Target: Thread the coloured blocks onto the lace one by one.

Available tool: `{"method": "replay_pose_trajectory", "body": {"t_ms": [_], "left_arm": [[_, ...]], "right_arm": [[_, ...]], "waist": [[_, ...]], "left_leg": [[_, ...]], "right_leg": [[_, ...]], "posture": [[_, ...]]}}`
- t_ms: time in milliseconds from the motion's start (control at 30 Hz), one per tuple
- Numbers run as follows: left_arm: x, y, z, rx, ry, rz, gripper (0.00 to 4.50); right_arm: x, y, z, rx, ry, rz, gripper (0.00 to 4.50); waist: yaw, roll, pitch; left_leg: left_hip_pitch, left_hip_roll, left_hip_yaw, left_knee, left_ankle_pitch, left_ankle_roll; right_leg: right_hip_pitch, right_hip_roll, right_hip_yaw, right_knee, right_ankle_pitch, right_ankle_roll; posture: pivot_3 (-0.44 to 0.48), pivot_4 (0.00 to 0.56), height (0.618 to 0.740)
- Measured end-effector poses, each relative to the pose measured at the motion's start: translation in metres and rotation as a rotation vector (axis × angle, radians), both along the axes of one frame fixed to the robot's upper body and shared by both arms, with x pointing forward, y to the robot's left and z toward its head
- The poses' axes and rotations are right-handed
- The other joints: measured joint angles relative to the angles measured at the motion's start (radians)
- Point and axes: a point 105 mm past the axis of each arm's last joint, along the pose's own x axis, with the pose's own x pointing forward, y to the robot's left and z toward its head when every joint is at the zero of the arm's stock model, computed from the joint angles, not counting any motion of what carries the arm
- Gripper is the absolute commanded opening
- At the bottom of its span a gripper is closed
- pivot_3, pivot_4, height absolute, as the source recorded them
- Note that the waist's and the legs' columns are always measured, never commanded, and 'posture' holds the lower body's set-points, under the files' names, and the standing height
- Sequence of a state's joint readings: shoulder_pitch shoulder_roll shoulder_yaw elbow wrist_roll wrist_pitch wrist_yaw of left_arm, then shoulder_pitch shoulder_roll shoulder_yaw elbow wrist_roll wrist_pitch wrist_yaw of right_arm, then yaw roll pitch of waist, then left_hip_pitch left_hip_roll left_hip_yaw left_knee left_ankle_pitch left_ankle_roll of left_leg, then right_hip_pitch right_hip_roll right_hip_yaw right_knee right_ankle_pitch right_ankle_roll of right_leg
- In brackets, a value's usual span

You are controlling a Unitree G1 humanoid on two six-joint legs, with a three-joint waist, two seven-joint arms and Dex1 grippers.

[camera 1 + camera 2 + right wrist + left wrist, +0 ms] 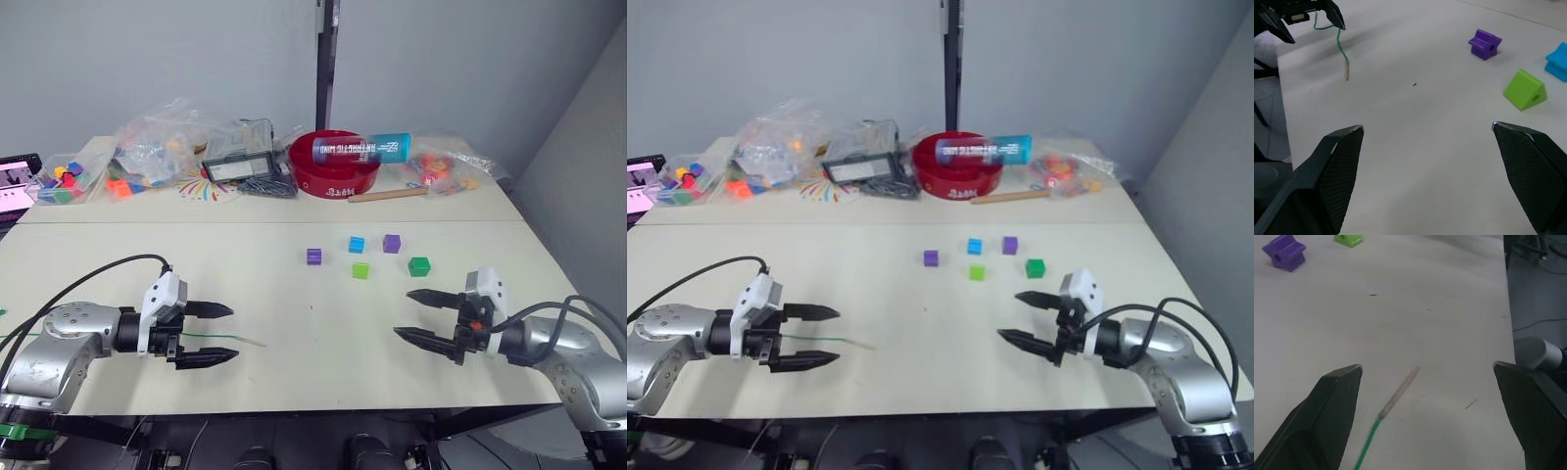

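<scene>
Thin green lace (211, 338) with a pale stiff tip (1399, 391) is lying flat on the white surface (294, 323), running between the spread fingers of the left tool (221, 334), tip just past them. Five small plastic blocks are sitting loose mid-surface: two purple (313, 256) (392, 243), blue (357, 244), light green (361, 270), dark green (419, 265), the last nearest the right tool (418, 315), whose fingers are also standing apart, empty.

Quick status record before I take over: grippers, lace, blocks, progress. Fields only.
left gripper: open, holding nothing
right gripper: open, holding nothing
lace: lying on the table, pale tip between the left gripper's fingers, not gripped
blocks on table, none threaded: purple block, blue block, second purple block, light green block, dark green block
nearest to right gripper: dark green block
</scene>
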State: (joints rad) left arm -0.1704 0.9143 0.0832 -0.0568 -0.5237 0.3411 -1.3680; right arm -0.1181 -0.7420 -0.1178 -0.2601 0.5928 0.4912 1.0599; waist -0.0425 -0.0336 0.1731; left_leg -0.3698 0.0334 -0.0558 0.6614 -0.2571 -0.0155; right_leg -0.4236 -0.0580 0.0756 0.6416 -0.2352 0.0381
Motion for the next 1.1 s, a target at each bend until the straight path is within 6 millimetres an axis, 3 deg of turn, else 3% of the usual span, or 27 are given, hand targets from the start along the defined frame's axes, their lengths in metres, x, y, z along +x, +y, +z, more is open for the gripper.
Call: {"method": "replay_pose_trajectory", "body": {"t_ms": [167, 500, 700, 800, 1100], "left_arm": [[0.008, -0.003, -0.018, 0.017, -0.001, -0.077, 4.50], [0.021, 0.001, -0.049, 0.068, -0.002, -0.132, 4.50], [0.033, 0.000, -0.053, 0.075, -0.036, -0.177, 4.50], [0.037, -0.002, -0.056, 0.074, -0.039, -0.183, 3.70], [0.046, 0.001, -0.060, 0.098, -0.048, -0.172, 0.64]], "right_arm": [[-0.004, 0.025, 0.008, -0.024, -0.013, 0.112, 4.44], [-0.004, 0.032, 0.013, -0.033, -0.027, 0.119, 4.44], [-0.006, 0.034, 0.016, -0.024, -0.038, 0.097, 4.44], [-0.006, 0.032, 0.017, -0.024, -0.047, 0.080, 4.50], [-0.006, 0.032, 0.019, -0.021, -0.051, 0.055, 4.50]], "waist": [[-0.001, 0.000, 0.000], [0.004, 0.000, 0.000], [0.016, 0.002, -0.001], [0.018, 0.005, -0.003], [0.014, 0.010, -0.008]], "left_leg": [[0.000, 0.000, 0.000, 0.000, 0.000, 0.000], [0.000, 0.000, -0.001, 0.001, 0.000, 0.000], [0.001, -0.001, -0.001, 0.002, 0.000, 0.000], [0.001, -0.001, -0.001, 0.003, 0.000, 0.000], [0.001, -0.001, -0.001, 0.003, -0.001, 0.002]], "right_leg": [[0.000, 0.000, 0.000, 0.000, 0.000, 0.000], [0.000, 0.000, -0.001, 0.000, 0.000, 0.000], [0.002, 0.000, -0.001, 0.001, 0.000, 0.000], [0.003, 0.000, -0.001, 0.002, 0.000, 0.000], [0.003, 0.000, -0.001, 0.002, 0.000, 0.001]], "posture": [[0.000, 0.150, 0.731], [0.000, 0.150, 0.731], [0.000, 0.150, 0.731], [0.000, 0.150, 0.731], [0.000, 0.150, 0.731]]}}
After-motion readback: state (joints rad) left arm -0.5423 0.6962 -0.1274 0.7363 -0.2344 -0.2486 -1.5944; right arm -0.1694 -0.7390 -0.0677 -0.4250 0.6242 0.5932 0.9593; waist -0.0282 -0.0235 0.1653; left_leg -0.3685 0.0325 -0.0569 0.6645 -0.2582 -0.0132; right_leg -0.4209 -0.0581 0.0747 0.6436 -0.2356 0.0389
